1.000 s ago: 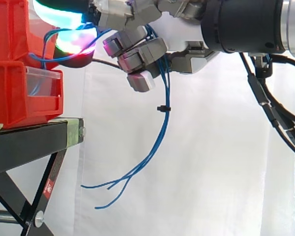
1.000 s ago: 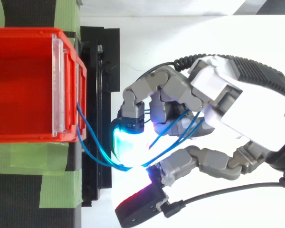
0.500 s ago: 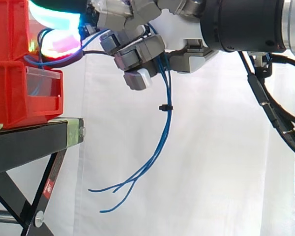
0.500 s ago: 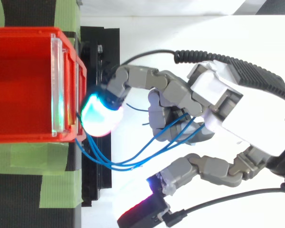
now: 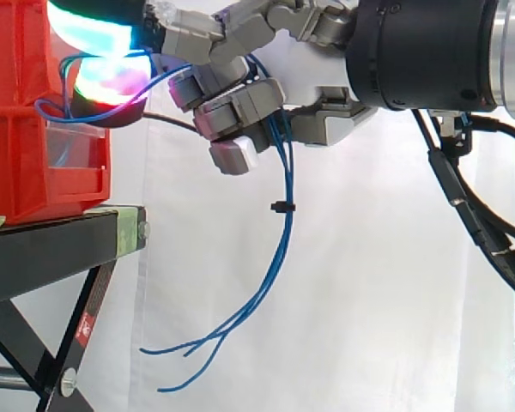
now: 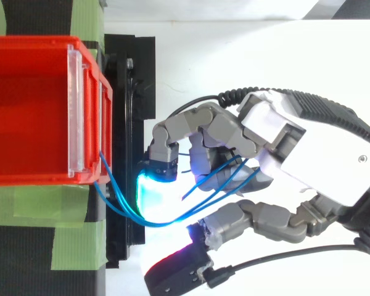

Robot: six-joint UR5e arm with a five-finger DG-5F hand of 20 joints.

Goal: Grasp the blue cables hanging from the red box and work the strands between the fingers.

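Blue cables (image 5: 281, 232) come out of the front of the red box (image 5: 21, 129) and loop across to my hand (image 5: 326, 112). From the palm they hang down, bound by a small black tie, and the loose ends splay out low near the stand. In the top view the strands (image 6: 219, 182) run between the curled fingers and the thumb (image 6: 253, 219) of my hand (image 6: 283, 145). A glowing cyan fingertip (image 6: 153, 194) hovers just off the box's front wall (image 6: 103, 132). The fingers are curled round the strands.
The red box rests on a black stand (image 5: 60, 249) with green tape strips (image 6: 46, 203) on top. A clear plastic label holder (image 5: 73, 150) fronts the lower bin. The white curtain (image 5: 369, 300) hangs behind.
The upper finger drew back from the box front and curled in again. The cable loop by the box sagged lower, and the hanging ends swung slightly left.
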